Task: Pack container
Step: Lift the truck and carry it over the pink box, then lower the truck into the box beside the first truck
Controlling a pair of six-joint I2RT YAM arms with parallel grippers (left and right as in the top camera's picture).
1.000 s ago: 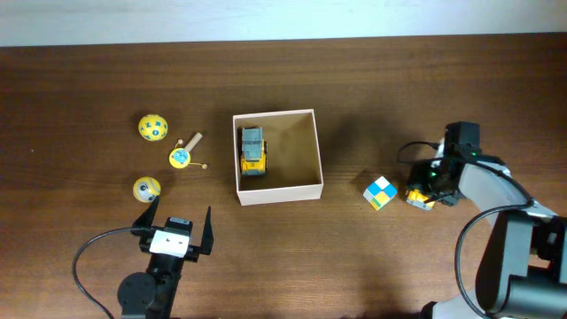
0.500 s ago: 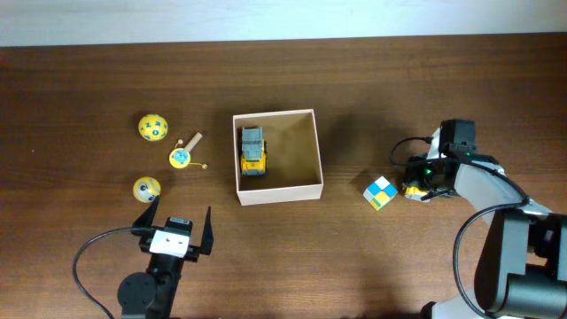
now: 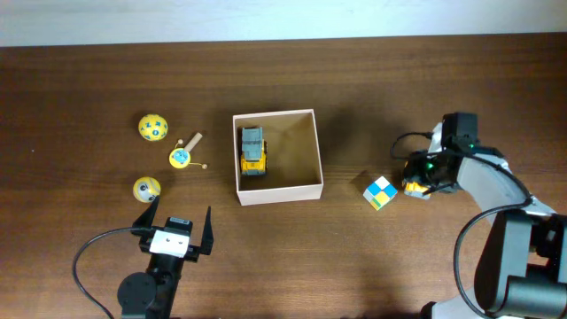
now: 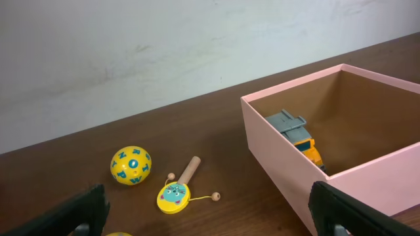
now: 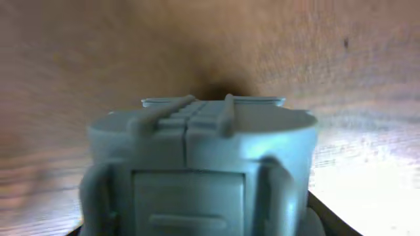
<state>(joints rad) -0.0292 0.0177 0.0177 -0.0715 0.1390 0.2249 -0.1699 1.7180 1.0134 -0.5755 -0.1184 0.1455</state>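
The container (image 3: pixel 276 193) is a square cream-walled box with a tan floor at the table's middle, and it also shows at the right of the left wrist view (image 4: pixel 282 151). A yellow and grey toy truck (image 3: pixel 253 151) lies inside by its left wall (image 4: pixel 298 134). My right gripper (image 3: pixel 427 173) is shut on a second small yellow and grey toy vehicle (image 3: pixel 415 188), just right of a checkered cube (image 3: pixel 380 192). The toy's grey part (image 5: pixel 197 170) fills the right wrist view. My left gripper (image 3: pixel 177 221) is open and empty near the front edge (image 4: pixel 213 219).
Two yellow balls (image 3: pixel 152 127) (image 3: pixel 146 189) and a yellow rattle drum with a wooden handle (image 3: pixel 182 157) lie left of the container. The far ball (image 4: pixel 131 164) and the drum (image 4: pixel 173 196) show in the left wrist view. A pale wall runs along the table's far edge.
My right gripper has moved slightly back with the toy vehicle. The left arm has not moved.
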